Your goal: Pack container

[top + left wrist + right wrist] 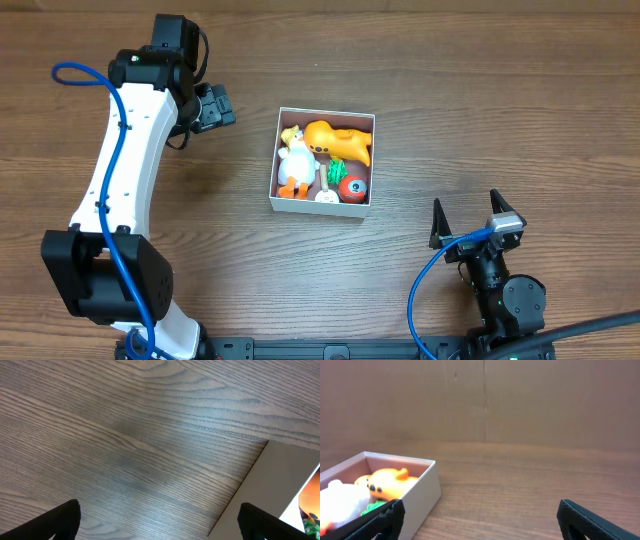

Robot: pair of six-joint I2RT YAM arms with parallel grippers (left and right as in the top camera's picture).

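- Wooden table (480, 90), bare around the box.
- Container (318, 207): a square white box near the middle of the table, open-topped.
- Left gripper (162, 519): jaws spread wide and holding nothing, just left of the box, toward the far edge.
- Right gripper (466, 206): jaws also wide and holding nothing, near the front right corner.
- In the box: an orange toy (340, 140), a white duck (295, 160) and a red ball (352, 188).

A shallow square box with thin white walls and a pinkish inside (427, 491) sits low on the left of the brown wood-grain table (520, 480). In it lie a rounded orange plastic toy (387, 482), a soft white toy (340, 500) and a small green piece (372, 507). The right gripper (480, 515) shows only black fingertips (385, 522), spread wide at the bottom corners. A plain brown board (520, 400) stands behind.
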